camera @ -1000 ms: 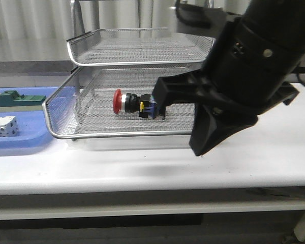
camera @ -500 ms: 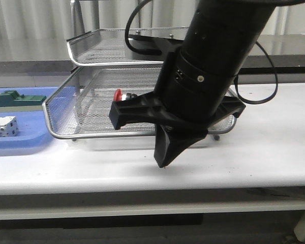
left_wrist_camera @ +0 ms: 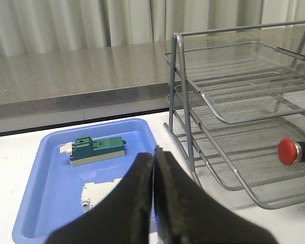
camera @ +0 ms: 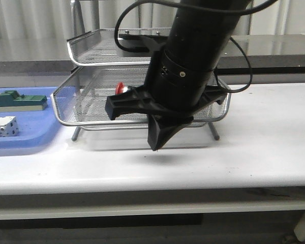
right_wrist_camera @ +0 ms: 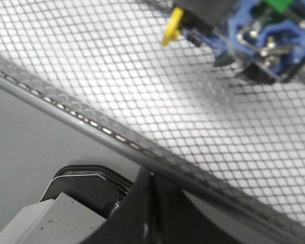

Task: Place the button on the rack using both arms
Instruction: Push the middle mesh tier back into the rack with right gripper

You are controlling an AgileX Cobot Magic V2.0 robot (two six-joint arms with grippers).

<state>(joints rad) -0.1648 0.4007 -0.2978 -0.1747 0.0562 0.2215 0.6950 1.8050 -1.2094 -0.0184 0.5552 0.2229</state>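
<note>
Button (left_wrist_camera: pixel 288 151) lies on its side in the rack (left_wrist_camera: pixel 254 119) — right gripper (right_wrist_camera: pixel 148 201) nearest, just outside the rim, fingers closed on nothing, like the left gripper (left_wrist_camera: pixel 153 173).

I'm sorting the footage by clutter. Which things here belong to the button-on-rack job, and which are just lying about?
Belong to the job:
- button, lying in the rack
- rack
- right gripper, left gripper

Just lying about:
- blue tray
- green block, in the tray
- white block, in the tray
</note>
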